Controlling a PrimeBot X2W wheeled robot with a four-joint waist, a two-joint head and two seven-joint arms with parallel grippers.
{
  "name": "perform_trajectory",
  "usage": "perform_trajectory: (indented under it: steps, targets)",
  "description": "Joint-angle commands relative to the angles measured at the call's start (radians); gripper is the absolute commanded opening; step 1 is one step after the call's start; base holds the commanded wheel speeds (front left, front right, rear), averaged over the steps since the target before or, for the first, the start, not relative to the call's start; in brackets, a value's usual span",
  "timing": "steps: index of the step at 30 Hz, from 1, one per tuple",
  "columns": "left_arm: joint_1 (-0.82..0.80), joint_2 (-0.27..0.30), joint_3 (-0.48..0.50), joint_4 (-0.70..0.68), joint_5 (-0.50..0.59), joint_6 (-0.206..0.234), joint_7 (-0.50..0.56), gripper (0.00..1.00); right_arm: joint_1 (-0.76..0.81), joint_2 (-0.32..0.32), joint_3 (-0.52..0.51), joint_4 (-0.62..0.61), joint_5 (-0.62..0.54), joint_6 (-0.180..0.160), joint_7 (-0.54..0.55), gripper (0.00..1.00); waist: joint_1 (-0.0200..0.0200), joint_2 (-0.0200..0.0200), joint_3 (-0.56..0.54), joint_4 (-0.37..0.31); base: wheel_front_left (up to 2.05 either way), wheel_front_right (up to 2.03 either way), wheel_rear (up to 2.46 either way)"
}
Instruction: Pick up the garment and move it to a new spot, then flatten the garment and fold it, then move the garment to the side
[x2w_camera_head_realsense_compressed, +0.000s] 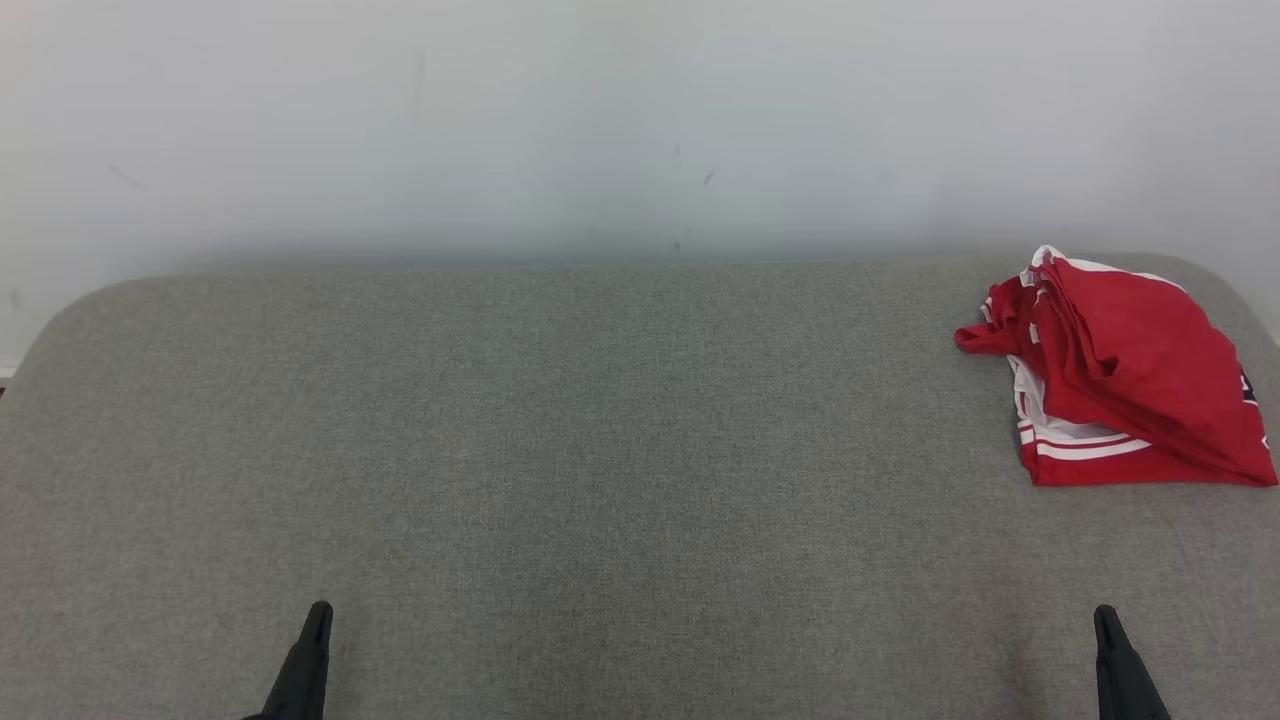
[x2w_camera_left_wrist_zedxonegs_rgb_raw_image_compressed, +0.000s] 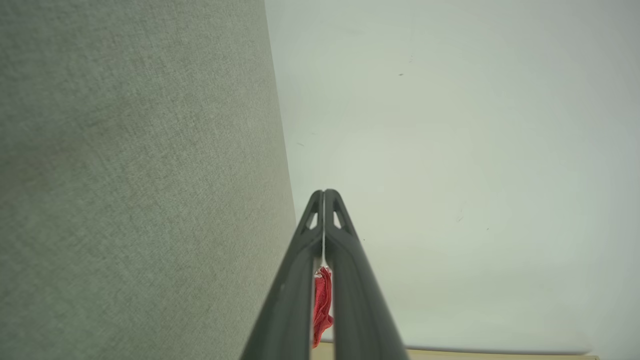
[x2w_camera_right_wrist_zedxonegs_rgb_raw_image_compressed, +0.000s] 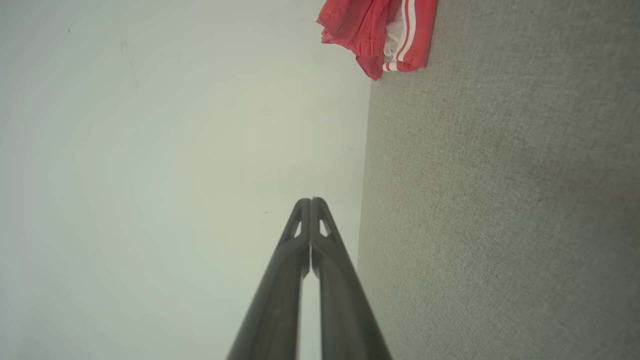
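Red, white-striped garment (x2w_camera_head_realsense_compressed: 1130, 370), bunched in loose folds at the far right corner of the grey fabric surface (x2w_camera_head_realsense_compressed: 600, 450). Judged light, soft and limp, so it should sag when lifted; pinch it at the striped hem. Left gripper (x2w_camera_head_realsense_compressed: 320, 610) and right gripper (x2w_camera_head_realsense_compressed: 1103, 612) at the near edge, jaws together, empty.

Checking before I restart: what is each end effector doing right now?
Left end effector: closed, holding nothing.
Right end effector: closed, holding nothing.
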Motion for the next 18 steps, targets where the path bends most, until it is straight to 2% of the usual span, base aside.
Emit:
perform_trajectory:
  steps: [1, 18]
  targets:
    - [-0.012, -0.004, 0.003, -0.001, 0.009, -0.004, 0.001, 0.00, 0.006, 0.002, -0.003, -0.004, -0.002, 0.001, 0.007, 0.00, 0.0001, 0.0000, 0.000, 0.000, 0.00, 0.00, 0.00]
    - [-0.012, -0.006, 0.006, -0.001, 0.010, -0.004, 0.006, 0.00, 0.006, 0.003, -0.005, -0.004, -0.004, 0.001, 0.007, 0.00, 0.0001, 0.0000, 0.000, 0.000, 0.00, 0.00, 0.00]
